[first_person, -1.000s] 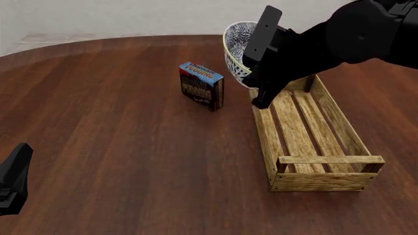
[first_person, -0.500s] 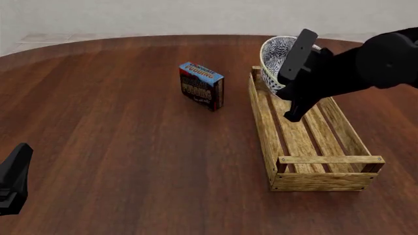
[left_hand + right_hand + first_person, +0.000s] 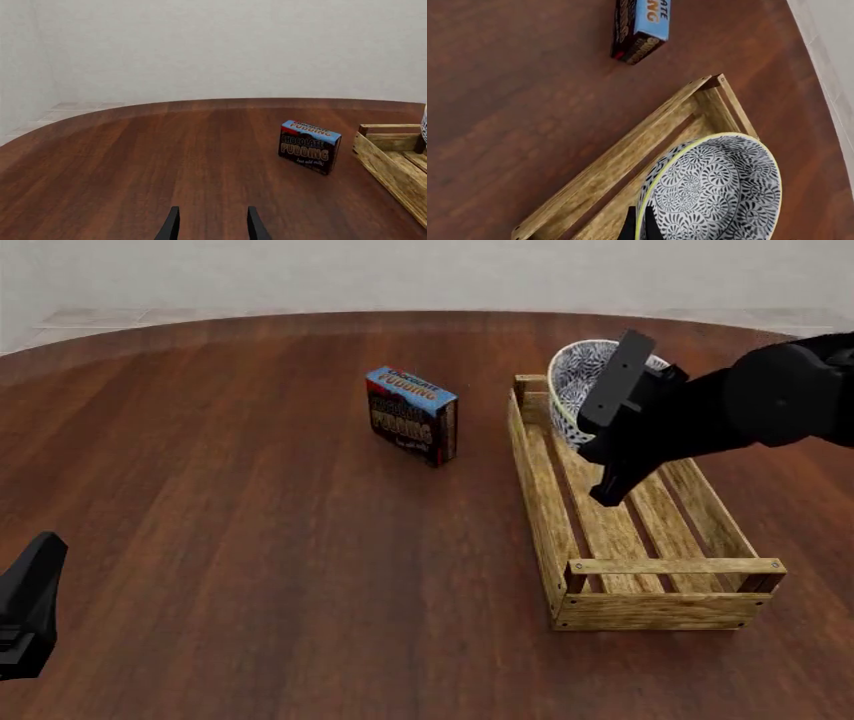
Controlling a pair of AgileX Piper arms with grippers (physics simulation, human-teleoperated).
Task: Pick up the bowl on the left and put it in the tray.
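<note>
Patterned bowl (image 3: 577, 373) rim pinched by right gripper (image 3: 638, 226) over tray (image 3: 539, 480) far end, left gripper (image 3: 211, 226) parted.

The left gripper (image 3: 211, 225), fingers apart, is hovering over the table (image 3: 133, 160); the pudding box (image 3: 309, 146) is standing near the tray (image 3: 390, 162), perhaps apart.

Bowl (image 3: 720, 190): dense dark-blue floral scrolls on white, pale yellowish rim.
Tray (image 3: 627, 540): light honey-coloured wood, visible grain.
Pudding box (image 3: 412, 414): blue top, dark brown face, pale lettering.
Worktop (image 3: 240, 520): reddish-brown wood planks.
Right claw (image 3: 638, 227): black.
Left claw (image 3: 210, 227): black.
</note>
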